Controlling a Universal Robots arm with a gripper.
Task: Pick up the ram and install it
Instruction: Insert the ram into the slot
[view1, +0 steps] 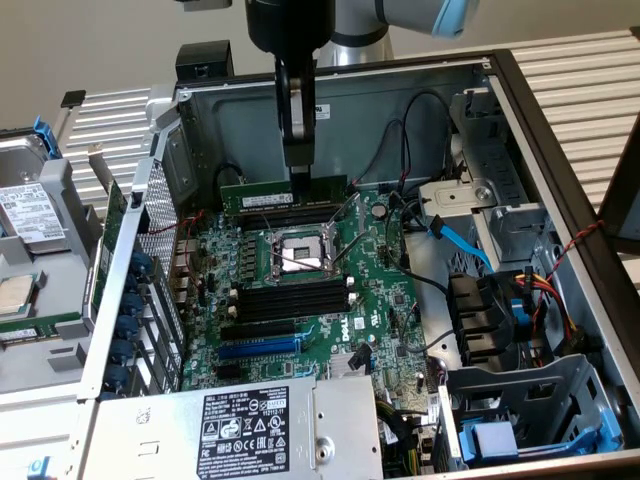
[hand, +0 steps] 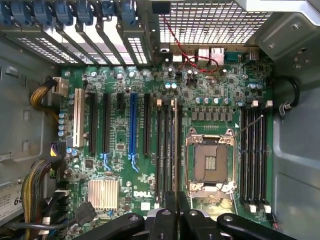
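Observation:
My gripper (view1: 300, 170) hangs inside the open computer case, shut on the ram (view1: 262, 193), a long dark-green stick held level above the motherboard (view1: 385, 300). From the exterior view the stick floats over the far side of the open CPU socket (view1: 297, 255). In the wrist view the ram (hand: 174, 150) is edge-on, a thin strip running out from my gripper (hand: 171, 212) and lined up along the black memory slots (hand: 162, 150) beside the CPU socket (hand: 210, 162). It stands clear of the board, not seated in a slot.
More black memory slots (hand: 252, 155) lie on the socket's other side. A blue expansion slot (view1: 260, 346) and the power supply (view1: 250, 425) sit nearer the exterior camera. Cables and drive cages (view1: 520, 400) crowd the exterior view's right; a hard drive (view1: 30, 215) lies outside on the left.

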